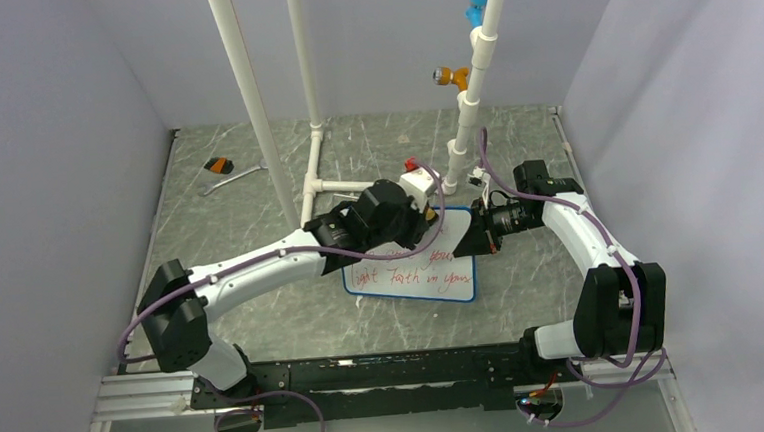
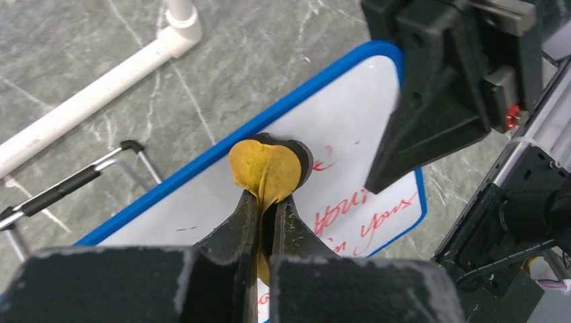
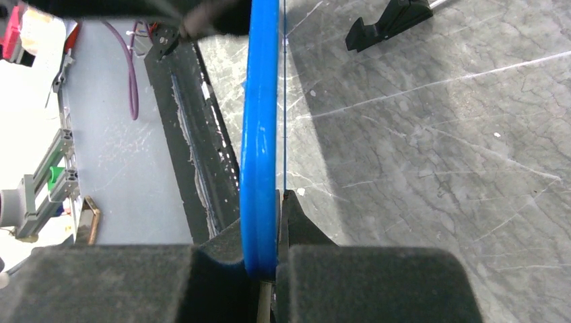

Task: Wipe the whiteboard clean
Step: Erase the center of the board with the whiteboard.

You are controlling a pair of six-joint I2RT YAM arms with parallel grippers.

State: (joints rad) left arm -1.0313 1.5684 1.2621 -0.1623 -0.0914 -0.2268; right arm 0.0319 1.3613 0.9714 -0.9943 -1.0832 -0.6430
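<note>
Grey marbled desk (image 1: 524, 152), enclosed on three sides by plain pale walls (image 1: 43, 147). A white pipe frame (image 1: 250, 94) rises from its far half under even light.

The blue-framed whiteboard (image 1: 417, 280) sits on the grey table (image 1: 294, 322), red handwriting on part of its white face.

**Two arms meet over board at mid-table**

The whiteboard (image 1: 414, 274) lies mid-way across the table (image 1: 264, 323), in front of the pipe frame (image 1: 316, 185) that stands behind it. The left gripper (image 1: 414, 224) hangs over the board's far edge, with a round pad (image 2: 266, 168) pinched between its fingers above the board's face. The right gripper (image 1: 472, 239) clamps the board's right edge. A wrench (image 1: 230, 179) lies at the far left.
</note>
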